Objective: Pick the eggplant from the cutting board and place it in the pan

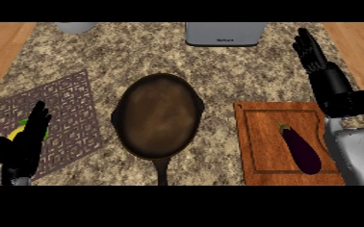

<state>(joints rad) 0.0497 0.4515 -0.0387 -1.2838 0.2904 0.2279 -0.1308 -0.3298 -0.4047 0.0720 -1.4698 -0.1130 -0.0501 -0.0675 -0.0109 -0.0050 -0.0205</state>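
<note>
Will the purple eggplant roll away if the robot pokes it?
Probably a little. The long, rounded dark purple eggplant lies on its side on the flat wooden cutting board, so a sideways push would likely roll it. Its skin looks smooth, so it may be slippery. It looks plump, so likely stiff, not floppy.

You see a speckled, granite-like counter (235,72) and a reddish, lightly glossy wooden cutting board (265,149). The pan (158,115) looks like dark matt metal; the eggplant (301,150) is smooth and glossy purple. Note the patterned woven-looking mat (68,110).
</note>
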